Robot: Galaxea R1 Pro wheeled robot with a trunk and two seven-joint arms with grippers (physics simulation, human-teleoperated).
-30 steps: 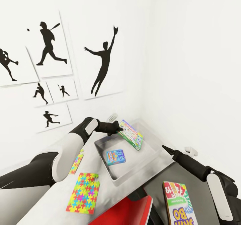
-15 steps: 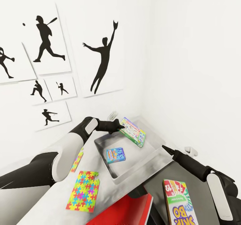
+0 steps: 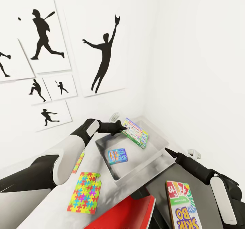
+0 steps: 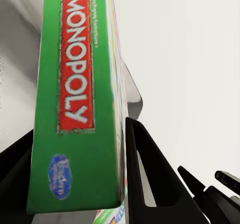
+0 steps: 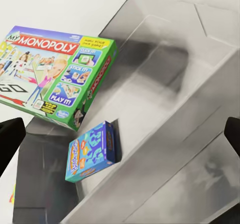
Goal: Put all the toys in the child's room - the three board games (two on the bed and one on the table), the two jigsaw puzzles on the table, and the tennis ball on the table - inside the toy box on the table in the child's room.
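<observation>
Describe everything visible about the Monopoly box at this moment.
The Monopoly box is a flat rectangular printed box, cardboard by its look, with a pale lid full of cartoon figures and coloured panels. Its green side edges carry a red band lettered "MONOPOLY" and a small blue logo. The left gripper is shut on one edge, a dark finger pressed against its face. It hangs tilted above the far end of the toy box, clear of the small blue game lying on the tray floor.

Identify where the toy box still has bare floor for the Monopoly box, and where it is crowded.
The toy box has bare floor between the small blue game and its far wall, under the Monopoly box clamped in the left gripper. The near-left part beside the blue game is tighter.
</observation>
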